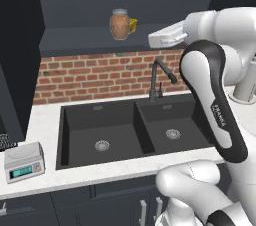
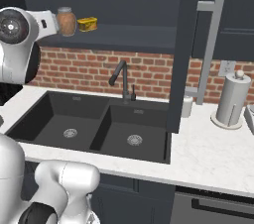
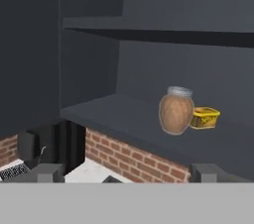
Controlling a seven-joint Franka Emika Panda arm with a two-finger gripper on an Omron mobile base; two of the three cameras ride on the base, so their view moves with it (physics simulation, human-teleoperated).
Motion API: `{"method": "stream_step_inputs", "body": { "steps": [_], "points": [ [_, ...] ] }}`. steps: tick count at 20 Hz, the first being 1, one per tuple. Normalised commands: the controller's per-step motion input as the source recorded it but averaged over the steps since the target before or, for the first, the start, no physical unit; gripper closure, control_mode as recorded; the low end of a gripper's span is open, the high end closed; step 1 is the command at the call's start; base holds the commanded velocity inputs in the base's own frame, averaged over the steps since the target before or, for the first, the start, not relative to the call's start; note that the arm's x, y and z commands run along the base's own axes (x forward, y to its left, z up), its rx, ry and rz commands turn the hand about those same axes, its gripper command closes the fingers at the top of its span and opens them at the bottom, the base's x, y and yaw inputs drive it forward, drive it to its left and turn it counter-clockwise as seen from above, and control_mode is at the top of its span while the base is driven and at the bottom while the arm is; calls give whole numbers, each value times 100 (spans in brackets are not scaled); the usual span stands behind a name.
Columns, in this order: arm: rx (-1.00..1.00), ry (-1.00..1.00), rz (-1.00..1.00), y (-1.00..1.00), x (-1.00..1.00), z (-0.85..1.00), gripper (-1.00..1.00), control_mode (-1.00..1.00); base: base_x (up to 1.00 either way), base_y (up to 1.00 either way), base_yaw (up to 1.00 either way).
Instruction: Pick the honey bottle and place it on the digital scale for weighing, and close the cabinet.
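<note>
honey bottle (image 3: 175,111) sits on lower cabinet (image 2: 184,44) shelf, beside yellow tub (image 3: 205,118). gripper (image 3: 128,172) well short of it, fingers spread, holding nothing. scale (image 1: 23,161) on counter left of sink (image 1: 135,132), top bare. cabinet door open. nothing done: pick, place, close all remain.

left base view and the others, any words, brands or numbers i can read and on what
White robot arm: a small vertical white print on its black link, reading "FRANKA".
Small light-grey digital scale: teal-lit display with dark marks, too small to read.
Small bright yellow container: dark markings on its front, blurred, unreadable.
Rounded amber-brown honey bottle: no label visible.
</note>
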Motion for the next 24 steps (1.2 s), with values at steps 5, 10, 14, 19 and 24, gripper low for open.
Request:
{"method": "stream_step_inputs", "body": {
  "steps": [5,10,14,19,24],
  "points": [
    [0,-18,0,-6,26,0,-100,-100,0,0,0],
    [0,-4,0,-1,30,0,-100,-100,0,0,0],
    [0,2,0,3,38,6,-100,-100,0,0,0],
    [0,6,0,1,35,12,-100,-100,0,0,0],
    [0,1,0,0,33,0,-100,-100,0,0,0]
  ]
}}
